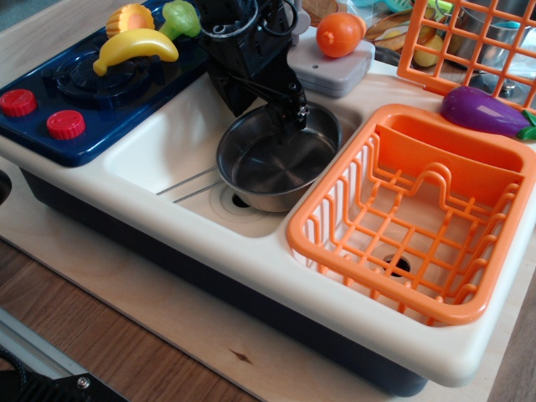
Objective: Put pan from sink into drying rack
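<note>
With the drying rack [419, 222] just right of the sink [159, 151], I keep the pan [276, 163] level inside the sink while the gripper [287, 117], narrowed over its far rim, pinches firmly.

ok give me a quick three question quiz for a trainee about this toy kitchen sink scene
1. True or false: the pan already sits in the drying rack.
2. Which thing lies just behind the rack? A) purple eggplant B) yellow banana C) red knob
3. Fill in: the claw is at the pan's far ____.

Key
1. False; the pan is in the sink.
2. A; the banana and the knob are on the blue stove, left of the sink.
3. Rim.
</note>
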`<action>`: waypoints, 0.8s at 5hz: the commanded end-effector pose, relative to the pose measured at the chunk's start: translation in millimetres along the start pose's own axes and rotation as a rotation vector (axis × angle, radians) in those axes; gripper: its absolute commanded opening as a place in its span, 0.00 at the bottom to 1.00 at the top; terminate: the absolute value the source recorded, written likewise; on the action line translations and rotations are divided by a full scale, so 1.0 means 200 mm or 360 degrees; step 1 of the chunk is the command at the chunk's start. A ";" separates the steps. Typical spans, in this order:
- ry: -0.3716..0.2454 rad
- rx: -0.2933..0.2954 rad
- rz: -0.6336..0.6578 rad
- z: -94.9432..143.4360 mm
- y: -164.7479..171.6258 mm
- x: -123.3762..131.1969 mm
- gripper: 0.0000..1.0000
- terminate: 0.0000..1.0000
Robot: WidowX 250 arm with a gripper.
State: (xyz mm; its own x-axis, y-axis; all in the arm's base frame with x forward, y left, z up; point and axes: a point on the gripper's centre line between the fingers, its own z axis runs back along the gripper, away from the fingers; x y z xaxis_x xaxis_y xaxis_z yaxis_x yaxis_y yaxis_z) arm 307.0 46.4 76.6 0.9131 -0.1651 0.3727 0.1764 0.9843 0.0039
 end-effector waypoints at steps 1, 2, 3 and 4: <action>-0.0053 0.0037 0.0006 0.01 0.01 0.03 0.00 0.00; -0.0040 0.0047 0.0035 0.04 -0.01 0.01 0.00 0.00; -0.0014 0.0070 0.0063 0.09 -0.04 0.00 0.00 0.00; 0.0020 0.0132 0.0089 0.20 -0.09 0.01 0.00 0.00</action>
State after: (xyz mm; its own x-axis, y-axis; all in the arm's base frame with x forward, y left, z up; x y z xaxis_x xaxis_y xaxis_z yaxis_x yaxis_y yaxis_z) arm 285.4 36.8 111.9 0.9377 -0.1346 0.3203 0.1092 0.9894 0.0961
